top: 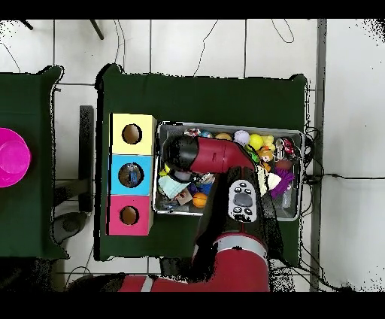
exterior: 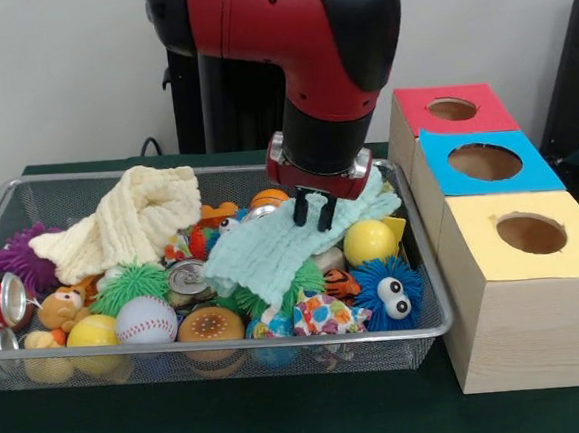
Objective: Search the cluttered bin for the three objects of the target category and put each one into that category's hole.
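Note:
The wire mesh bin (exterior: pixel 230 347) is full of toys, balls, cans and cloths; it also shows in the overhead view (top: pixel 225 126). My gripper (exterior: pixel 312 213) hangs over its right part with the fingertips slightly apart, touching a pale green cloth (exterior: pixel 272 248). Nothing is lifted. The round hole (exterior: pixel 452 109) in the red-topped wooden box lies far right of the bin, and also shows in the overhead view (top: pixel 129 215). In the overhead view my arm (top: pixel 203 156) hides the gripper.
A blue-topped box (exterior: pixel 537 172) and a yellow-topped box (exterior: pixel 573 254) stand in line with the red one. In the bin are a cream knitted cloth (exterior: pixel 125 224), a yellow ball (exterior: pixel 369 240), a blue fuzzy toy (exterior: pixel 388 294), a baseball (exterior: pixel 145 320) and a red can (exterior: pixel 0 299).

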`<state>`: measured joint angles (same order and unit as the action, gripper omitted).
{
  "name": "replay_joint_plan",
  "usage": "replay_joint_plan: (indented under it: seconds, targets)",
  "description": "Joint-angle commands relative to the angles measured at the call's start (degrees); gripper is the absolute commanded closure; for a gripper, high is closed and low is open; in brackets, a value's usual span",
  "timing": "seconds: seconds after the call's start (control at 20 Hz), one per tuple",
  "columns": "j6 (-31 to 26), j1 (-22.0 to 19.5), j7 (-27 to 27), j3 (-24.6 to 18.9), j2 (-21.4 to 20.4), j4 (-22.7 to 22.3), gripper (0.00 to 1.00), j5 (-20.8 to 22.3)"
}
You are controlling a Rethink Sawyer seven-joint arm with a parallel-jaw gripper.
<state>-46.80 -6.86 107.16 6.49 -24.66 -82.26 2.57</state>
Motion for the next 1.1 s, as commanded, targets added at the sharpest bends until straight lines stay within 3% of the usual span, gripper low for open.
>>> replay_joint_plan:
  seconds: [0.05,0.5,0.75,1.1]
  targets:
    - [4.71,-1.65,4.19,-0.94,1.46,-3.68,0.00,3.19]
    - [7.52,-2.17,4.49,-0.79,1.74,-3.82,0.00,3.93]
    - [9.46,-0.37,5.42,4.63,5.07,0.45,0.00,9.03]
    - [11.60,-0.51,5.23,7.62,7.43,3.47,0.00,12.59]
